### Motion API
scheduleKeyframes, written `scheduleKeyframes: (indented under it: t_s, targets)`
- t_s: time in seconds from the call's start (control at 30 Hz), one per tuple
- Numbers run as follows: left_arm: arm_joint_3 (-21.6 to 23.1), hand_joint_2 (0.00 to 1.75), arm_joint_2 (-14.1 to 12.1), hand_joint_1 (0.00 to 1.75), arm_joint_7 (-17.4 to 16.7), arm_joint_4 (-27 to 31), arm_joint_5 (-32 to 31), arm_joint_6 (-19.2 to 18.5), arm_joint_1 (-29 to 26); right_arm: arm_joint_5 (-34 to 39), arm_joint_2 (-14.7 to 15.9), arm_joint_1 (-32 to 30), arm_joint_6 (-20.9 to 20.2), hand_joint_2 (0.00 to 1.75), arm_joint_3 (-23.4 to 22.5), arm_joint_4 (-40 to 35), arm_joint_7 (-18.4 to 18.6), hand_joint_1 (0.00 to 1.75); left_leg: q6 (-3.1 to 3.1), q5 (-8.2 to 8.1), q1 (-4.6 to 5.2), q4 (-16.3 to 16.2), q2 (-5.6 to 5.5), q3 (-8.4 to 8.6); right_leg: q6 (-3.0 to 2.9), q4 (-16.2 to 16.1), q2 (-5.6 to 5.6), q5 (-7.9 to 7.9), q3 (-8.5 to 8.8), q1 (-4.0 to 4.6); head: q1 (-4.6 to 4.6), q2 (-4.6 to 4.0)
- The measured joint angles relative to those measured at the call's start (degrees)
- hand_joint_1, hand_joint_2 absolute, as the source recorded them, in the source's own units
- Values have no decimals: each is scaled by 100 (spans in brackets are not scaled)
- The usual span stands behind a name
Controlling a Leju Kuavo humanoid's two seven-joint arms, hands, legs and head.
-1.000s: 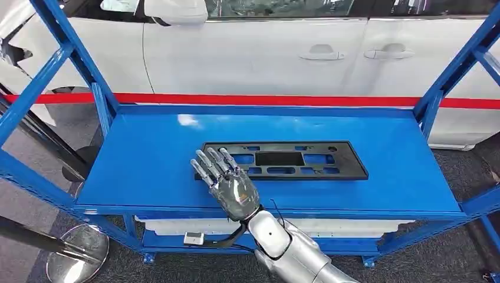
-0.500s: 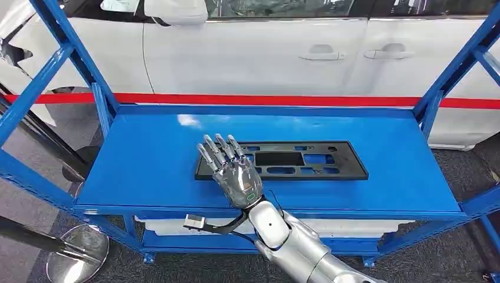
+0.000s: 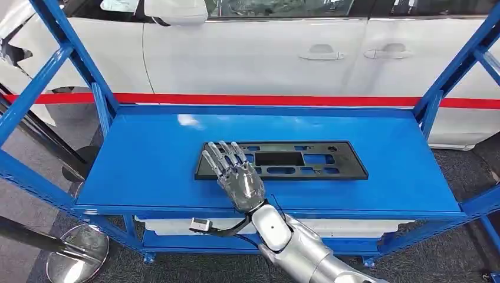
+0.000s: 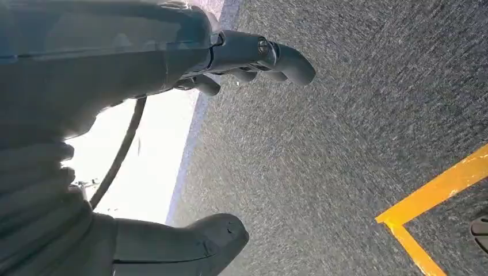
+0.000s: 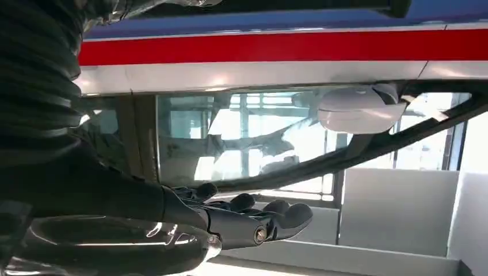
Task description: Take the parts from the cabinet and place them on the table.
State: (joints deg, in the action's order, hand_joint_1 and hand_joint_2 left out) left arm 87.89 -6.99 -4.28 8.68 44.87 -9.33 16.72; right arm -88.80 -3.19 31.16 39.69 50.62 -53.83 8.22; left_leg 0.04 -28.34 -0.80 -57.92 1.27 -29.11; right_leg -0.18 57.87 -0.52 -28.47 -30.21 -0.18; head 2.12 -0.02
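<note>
A blue shelf (image 3: 147, 159) of the cabinet carried a long, flat black plastic part (image 3: 306, 160) at its middle. The part looked light, stiff and thin, probably hard to lift flat; its near-left edge seemed the best hold. The right hand (image 3: 236, 174) lay over that left end, fingers (image 3: 219, 154) spread and grasping nothing. The left hand (image 4: 230, 63) hung over the floor, released.
</note>
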Motion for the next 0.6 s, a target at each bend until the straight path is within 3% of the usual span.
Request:
scheduleKeyframes:
  t_s: [0.33, 0.6]
  targets:
    - [0, 175, 0, 0, 0, 0, 4, 22, 1, -92, 4, -27, 2, 175, -22, 55, -171, 0, 0, 0, 0, 0, 0, 0, 0, 0, 0, 0, 0, 0, 0, 2]
    - [0, 175, 2, 0, 11, 0, -77, 0, 12, -92, 13, -11, 2, 175, -35, 79, -8, 0, 0, 0, 0, -1, 0, -1, 0, 0, 1, 0, 0, 0, 0, 2]
